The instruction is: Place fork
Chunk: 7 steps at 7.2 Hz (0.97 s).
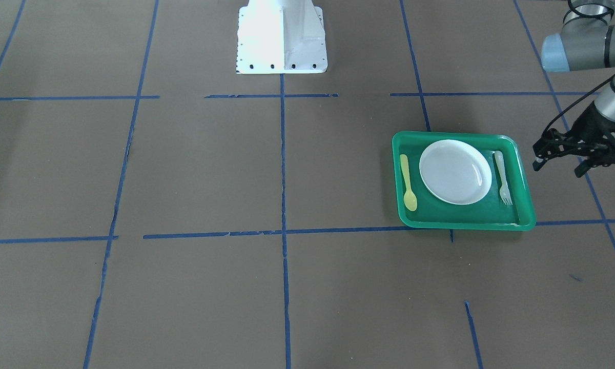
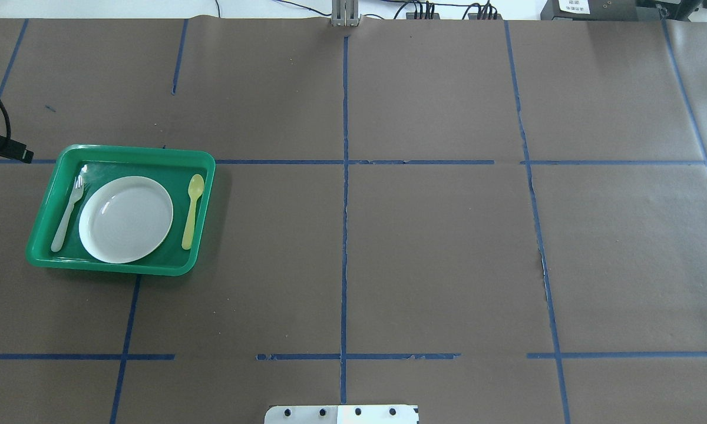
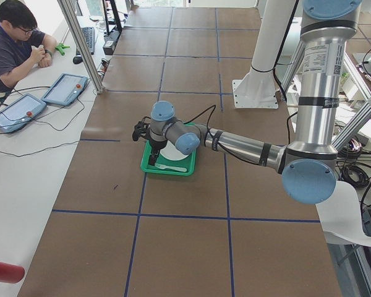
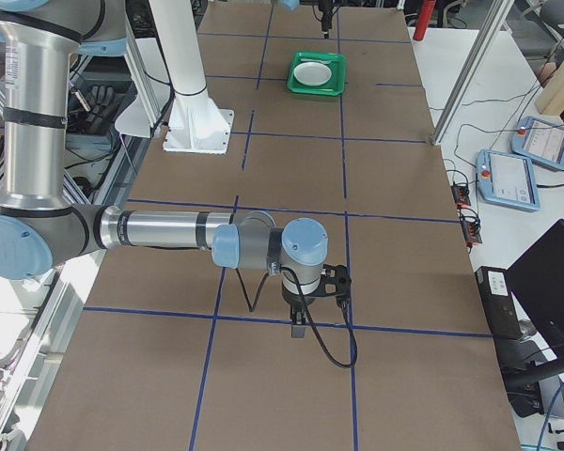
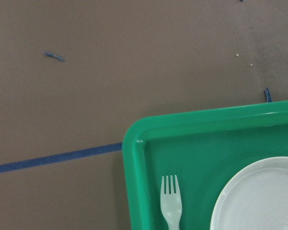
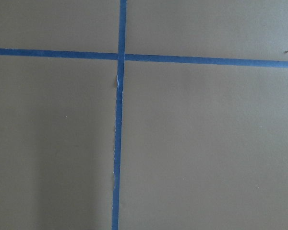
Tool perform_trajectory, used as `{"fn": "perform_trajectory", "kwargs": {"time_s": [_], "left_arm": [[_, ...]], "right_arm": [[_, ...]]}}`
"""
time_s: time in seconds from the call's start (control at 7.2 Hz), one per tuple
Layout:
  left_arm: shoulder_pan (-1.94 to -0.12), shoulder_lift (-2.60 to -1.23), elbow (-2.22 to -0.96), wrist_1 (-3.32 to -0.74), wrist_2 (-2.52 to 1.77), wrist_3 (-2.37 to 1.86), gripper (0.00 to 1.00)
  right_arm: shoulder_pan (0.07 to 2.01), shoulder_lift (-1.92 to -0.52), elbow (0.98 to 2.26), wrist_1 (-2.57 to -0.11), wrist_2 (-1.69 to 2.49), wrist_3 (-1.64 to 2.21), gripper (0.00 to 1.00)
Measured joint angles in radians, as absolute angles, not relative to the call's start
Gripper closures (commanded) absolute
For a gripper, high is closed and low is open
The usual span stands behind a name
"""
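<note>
Fork [image 1: 502, 177] at rest, as you see from the front-facing camera: it lies flat on the floor of the green tray [image 1: 461, 136], in the strip between the white plate [image 1: 455, 171] and the tray wall on the robot's left, tines toward your side of the table [image 1: 195, 169]. It sits just beside the plate. A yellow spoon [image 1: 407, 182] lies in the matching strip on the plate's other side, bowl also toward you.

You find the left gripper [image 1: 557, 166] hanging just outside the tray's fork-side wall, jaws spread wide and holding nothing. Its wrist camera looks down on the tray's corner and the fork's tines.

The right gripper [image 4: 299, 327] hangs over a tape crossing well away from the tray. Its jaws stand wide open.
</note>
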<state>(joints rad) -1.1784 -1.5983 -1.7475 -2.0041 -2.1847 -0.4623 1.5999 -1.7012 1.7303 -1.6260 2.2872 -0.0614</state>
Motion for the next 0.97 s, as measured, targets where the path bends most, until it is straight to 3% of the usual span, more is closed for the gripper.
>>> {"fn": "perform_trajectory", "kwargs": {"time_s": [0.42, 0.97], "left_arm": [[-1.393, -1.595, -1.735, -1.828, -2.247, -0.087, 0.00], [-1.523, -1.552, -1.664, -1.584, -2.362, 0.015, 0.00]], "right_arm": [[1.600, -1.701, 1.730, -1.626, 2.287, -0.061, 0.00], [1.600, -1.701, 1.730, -1.626, 2.287, -0.061, 0.00]]}}
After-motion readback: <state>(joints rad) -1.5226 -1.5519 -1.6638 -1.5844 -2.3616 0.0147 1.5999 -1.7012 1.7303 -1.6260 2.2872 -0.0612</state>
